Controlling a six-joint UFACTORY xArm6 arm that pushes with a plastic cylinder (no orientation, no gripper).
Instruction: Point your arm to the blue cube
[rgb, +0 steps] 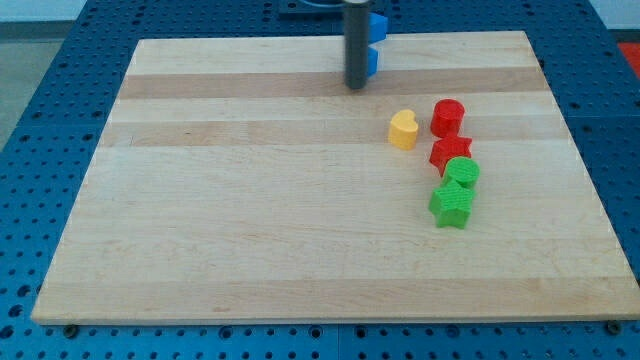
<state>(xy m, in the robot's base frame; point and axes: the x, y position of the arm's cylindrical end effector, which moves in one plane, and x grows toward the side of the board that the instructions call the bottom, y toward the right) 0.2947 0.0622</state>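
My dark rod comes down from the view's top; my tip (355, 86) rests on the wooden board (250, 200) near its top edge. Two blue blocks sit just right of the rod, mostly hidden behind it: one (378, 26) at the board's top edge, and one (373, 61) below it, touching or almost touching the rod's right side. Their shapes cannot be made out. My tip is just below and left of the lower blue block.
A yellow heart block (403, 130) lies right of centre. A red cylinder (447, 117), a red star-like block (449, 153), a green cylinder (463, 173) and a green star block (452, 205) form a column at the right.
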